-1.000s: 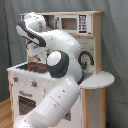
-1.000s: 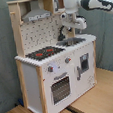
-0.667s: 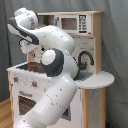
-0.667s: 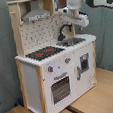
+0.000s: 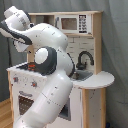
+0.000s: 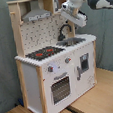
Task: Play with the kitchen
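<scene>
So closest to me in the first exterior view it's pretty much all robot: the big white arm fills the first exterior view's left and middle and blocks most of the counter behind it. Past it you can just catch the kitchen with its little microwave up top, the black faucet curving over the sink area, and a rounded side shelf sticking out toward the first exterior view's right.

The second exterior view is way clearer. The kitchen stands on a light wood floor in front of a grey curtain. On the front there's the oven door with knobs above it, then the red-ringed stovetop on the counter, and the sink next to it on the second exterior view's right with the faucet arching over it. Behind that is the pegboard back, with the grey hood over the stove.

The gripper comes in from the second exterior view's upper right and hangs above the faucet, level with the upper shelf, not touching anything as far as I can see. Honestly can't tell whether the claw is apart or together from here.
</scene>
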`<state>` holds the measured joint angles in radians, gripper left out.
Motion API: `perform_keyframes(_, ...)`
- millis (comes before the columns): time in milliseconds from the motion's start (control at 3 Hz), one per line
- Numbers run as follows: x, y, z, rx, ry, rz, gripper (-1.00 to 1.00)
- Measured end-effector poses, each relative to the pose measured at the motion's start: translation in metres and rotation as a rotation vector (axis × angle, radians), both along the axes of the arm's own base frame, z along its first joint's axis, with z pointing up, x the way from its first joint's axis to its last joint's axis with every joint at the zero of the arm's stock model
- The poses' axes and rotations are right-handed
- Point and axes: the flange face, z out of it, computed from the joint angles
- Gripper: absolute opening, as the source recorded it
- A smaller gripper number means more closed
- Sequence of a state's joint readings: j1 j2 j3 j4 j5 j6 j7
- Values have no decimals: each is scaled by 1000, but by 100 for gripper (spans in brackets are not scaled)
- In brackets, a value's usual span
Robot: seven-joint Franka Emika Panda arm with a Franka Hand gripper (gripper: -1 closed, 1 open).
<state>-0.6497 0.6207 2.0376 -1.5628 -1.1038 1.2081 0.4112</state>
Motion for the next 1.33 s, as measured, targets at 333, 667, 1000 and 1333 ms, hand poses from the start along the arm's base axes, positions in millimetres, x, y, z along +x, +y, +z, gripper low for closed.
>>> perform_keyframes(333, -40, 34, -3, -32, -40, 82, 100)
perform_keyframes(667, -72, 63, -16, -85, -54, 167, 100)
perform_keyframes(1000, -104, 90, -33, -142, -66, 252, 100)
perform_keyframes(1333, -137, 114, -53, -203, -76, 335, 100)
